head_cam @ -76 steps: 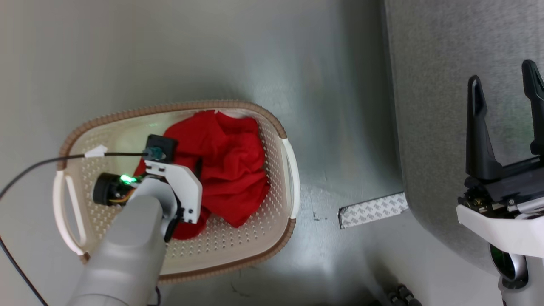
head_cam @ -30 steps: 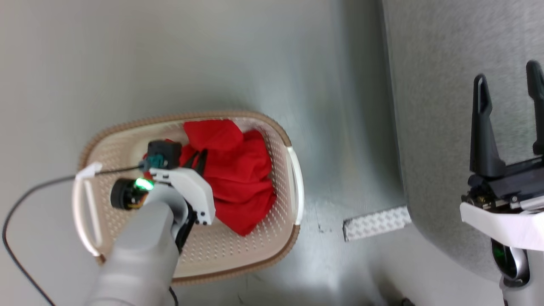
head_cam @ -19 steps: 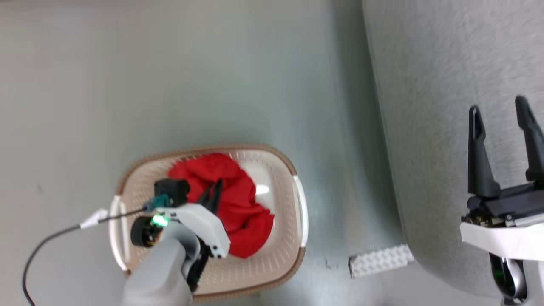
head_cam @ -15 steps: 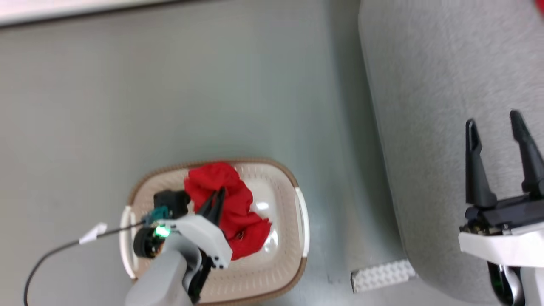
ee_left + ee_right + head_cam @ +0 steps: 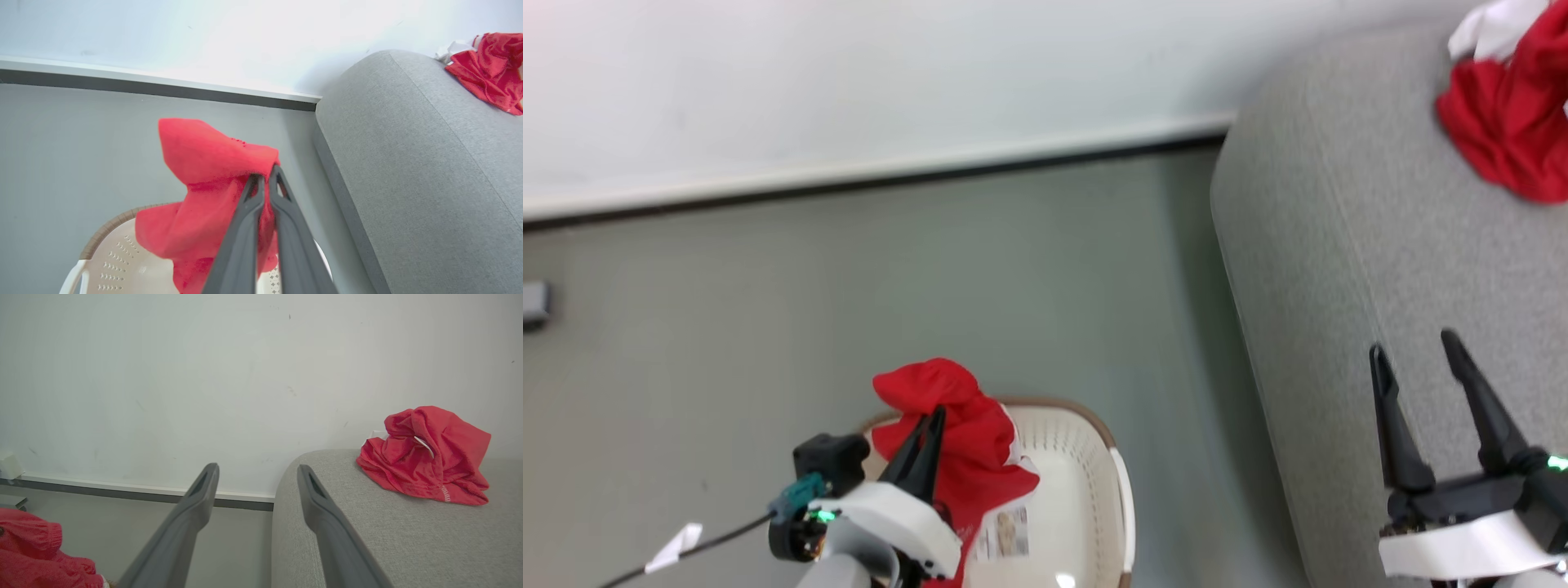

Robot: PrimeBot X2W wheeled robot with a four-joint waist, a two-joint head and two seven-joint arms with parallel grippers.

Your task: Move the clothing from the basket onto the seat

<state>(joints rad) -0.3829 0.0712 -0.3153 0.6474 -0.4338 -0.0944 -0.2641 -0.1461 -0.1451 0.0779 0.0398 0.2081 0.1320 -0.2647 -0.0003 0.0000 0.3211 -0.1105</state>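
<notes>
My left gripper (image 5: pixel 935 416) (image 5: pixel 264 173) is shut on a piece of red clothing (image 5: pixel 947 425) (image 5: pixel 204 179), which hangs lifted above the cream basket (image 5: pixel 1086 490) (image 5: pixel 110 261) with the brown rim. A paper label lies on the basket's floor. A second red garment with a bit of white (image 5: pixel 1507 114) (image 5: pixel 490 71) (image 5: pixel 429 457) lies crumpled on the far part of the grey seat (image 5: pixel 1380 245) (image 5: pixel 408 171) (image 5: pixel 367 531). My right gripper (image 5: pixel 1417 359) (image 5: pixel 257 477) is open and holds nothing, hovering over the seat's near left edge.
A white wall (image 5: pixel 849 73) with a dark baseboard runs behind the grey floor (image 5: pixel 849 294). A black cable with a white tag (image 5: pixel 674 547) trails from my left wrist. A small grey box (image 5: pixel 533 302) sits on the floor at far left.
The head camera has tilted up, bringing the wall and the garment on the seat into view. My left gripper has lifted the red clothing up out of the basket.
</notes>
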